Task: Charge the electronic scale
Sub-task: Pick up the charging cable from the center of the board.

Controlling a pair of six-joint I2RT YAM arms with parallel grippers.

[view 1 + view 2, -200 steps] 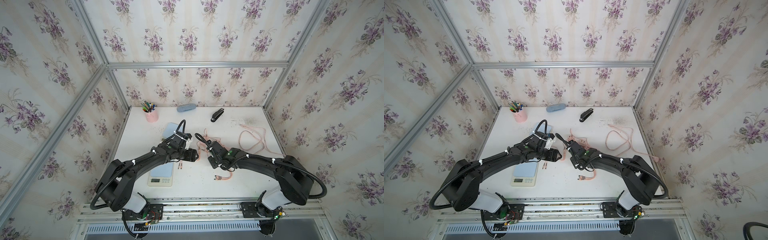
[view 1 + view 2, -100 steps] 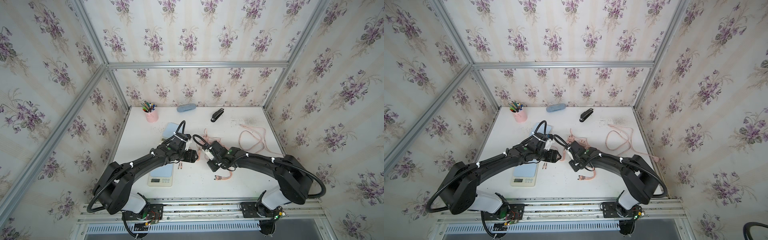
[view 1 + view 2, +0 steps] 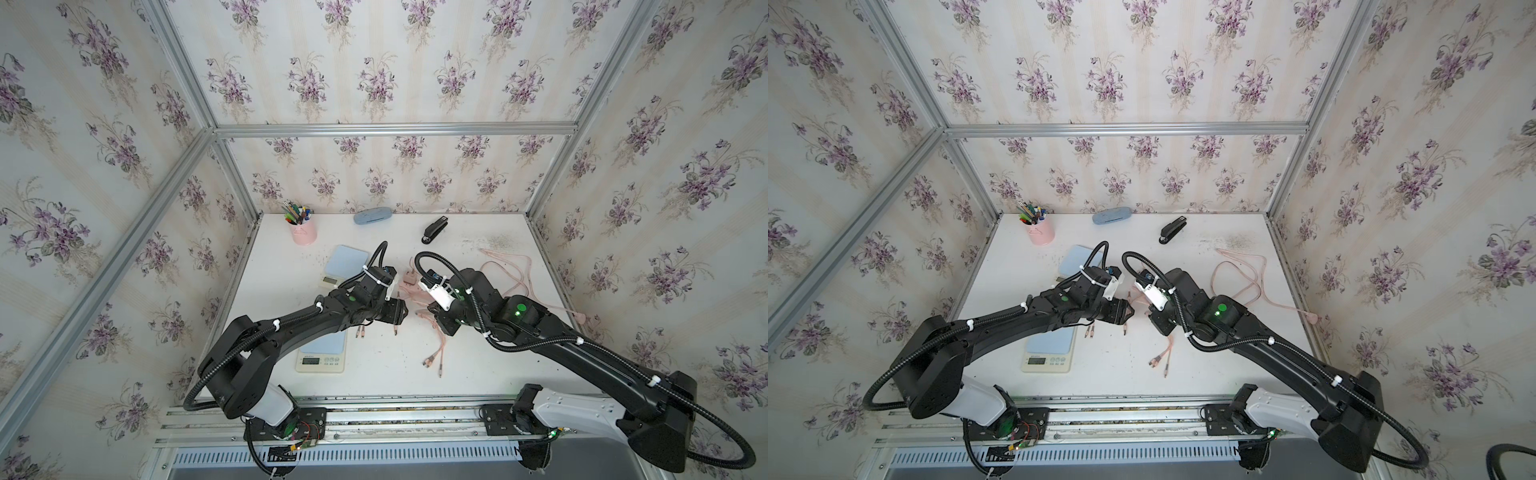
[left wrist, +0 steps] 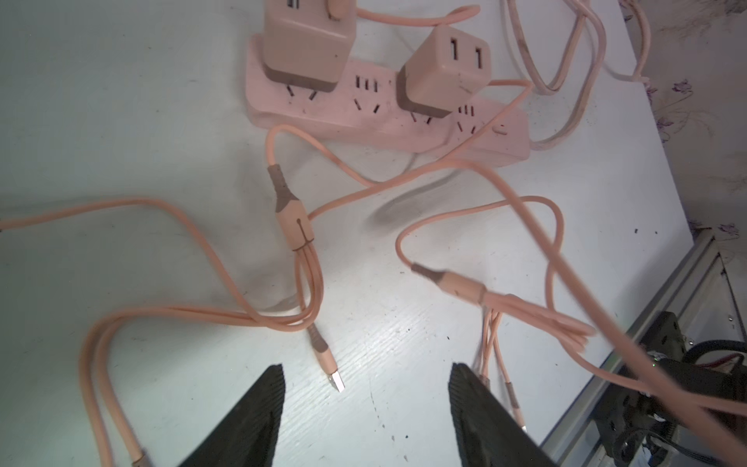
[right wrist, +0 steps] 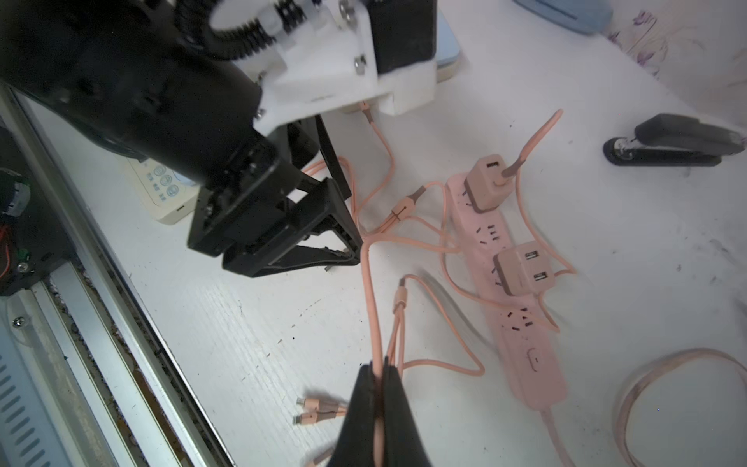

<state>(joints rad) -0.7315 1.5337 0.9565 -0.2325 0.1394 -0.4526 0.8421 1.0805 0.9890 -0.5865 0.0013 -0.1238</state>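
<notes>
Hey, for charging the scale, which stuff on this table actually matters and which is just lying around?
For the job: electronic scale, pink charging cable pinched in the right gripper, pink power strip, USB charger.
Lying about: pen cup, stapler, blue case.

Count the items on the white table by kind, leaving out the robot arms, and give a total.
Electronic scales: 2
Multi-head charging cables: 2
Charger adapters: 2
Power strip: 1
Stapler: 1
Pen cup: 1
Blue case: 1
Total: 10
</notes>
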